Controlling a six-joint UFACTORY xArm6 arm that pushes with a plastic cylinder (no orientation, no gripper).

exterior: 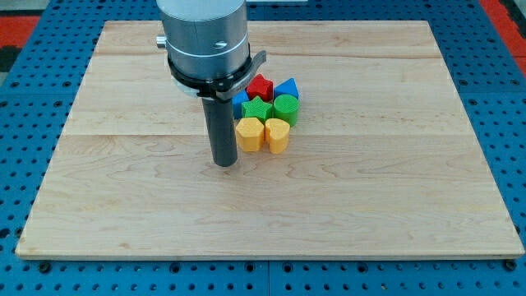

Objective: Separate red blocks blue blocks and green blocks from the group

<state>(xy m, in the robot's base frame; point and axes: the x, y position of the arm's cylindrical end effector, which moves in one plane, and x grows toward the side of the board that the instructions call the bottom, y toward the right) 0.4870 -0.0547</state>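
Note:
A tight group of blocks sits at the middle of the wooden board (123, 197). A red block (260, 86) is at the top, with a blue triangular block (288, 89) to its right. A second blue block (239, 104) shows at the left, partly hidden by the rod. A green star-like block (256, 109) and a green round block (286, 108) sit in the middle row. A yellow hexagonal block (249, 134) and a yellow heart-like block (277, 135) sit at the bottom. My tip (224, 164) rests just left of and below the yellow hexagonal block.
The arm's grey round flange (205, 41) hangs over the board's top middle and hides the surface behind it. A blue pegboard (501, 99) surrounds the board on all sides.

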